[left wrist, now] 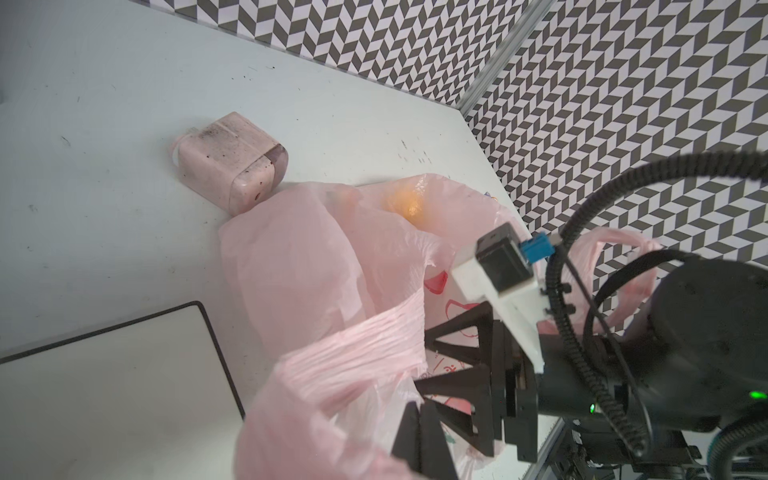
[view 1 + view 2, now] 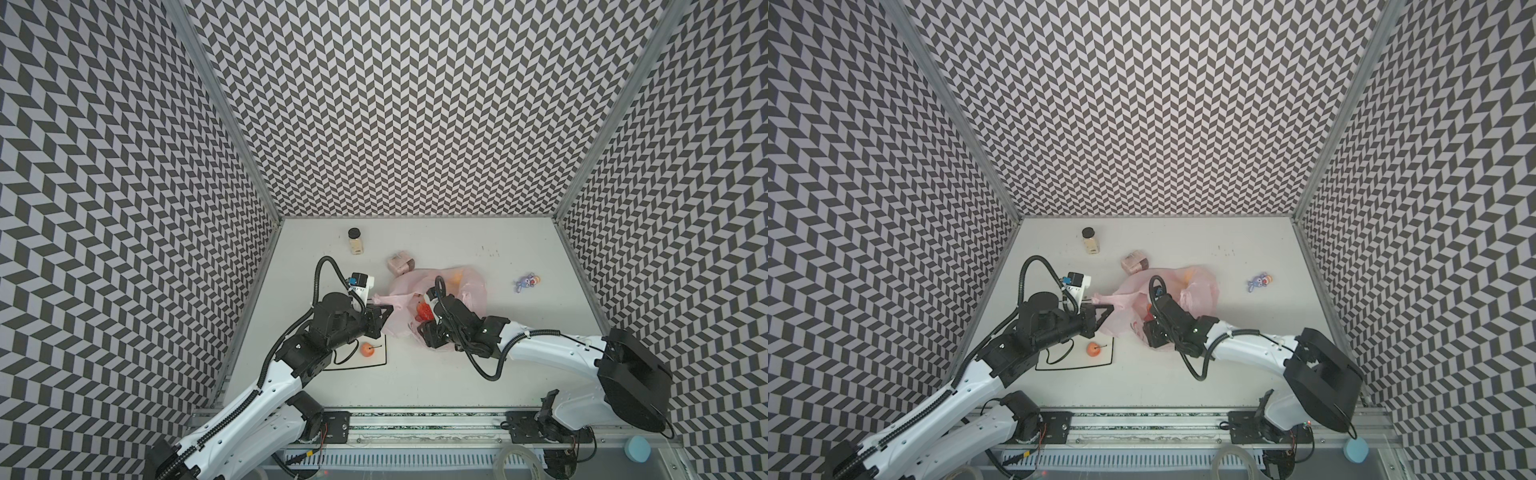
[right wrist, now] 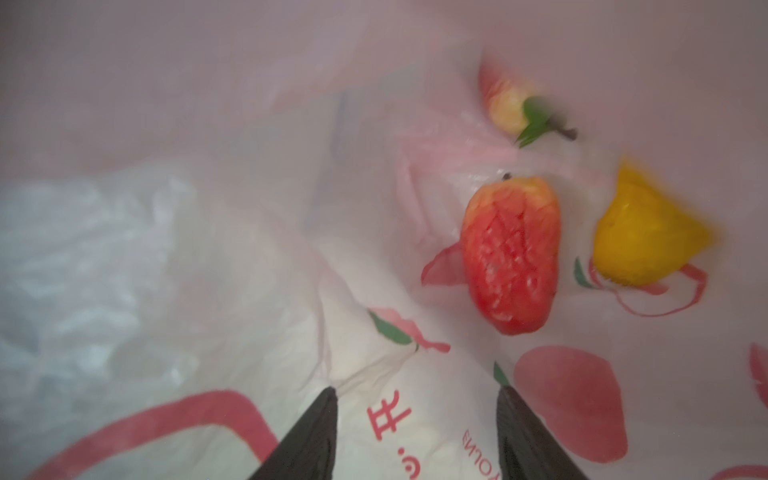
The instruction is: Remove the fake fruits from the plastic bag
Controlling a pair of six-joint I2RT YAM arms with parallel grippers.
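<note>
nearest, a white black-rimmed square plate [image 2: 370, 362] lies partly under the left arm. one small orange-red fake fruit [image 2: 367, 350] with a dark stem sits on it, outside the bag. just beyond the plate the left gripper [image 2: 388, 311] is pinched tight on a loop handle of the plastic bag [image 2: 471, 291], and the handle runs taut from its fingers to the bag body. the pale pink, crinkled bag lies on the table mid-scene. the right gripper [image 3: 417, 390] is inside its mouth, jaws spread with nothing between them. in the left wrist view its two black fingers [image 1: 457, 384] stand apart just past the handle. ahead of it in the right wrist view, on the bag's printed film, lie a red strawberry [image 3: 511, 257] and a yellow fruit [image 3: 640, 237] just beside it. farther in lies a peach-coloured fruit [image 3: 509, 104] with a green leaf. touching the bag's far edge is a grubby pink-beige box [image 2: 401, 264]. well to the right lies a small purple toy figure [image 2: 527, 282], and farthest back is a black-lidded jar [image 2: 355, 242].
</note>
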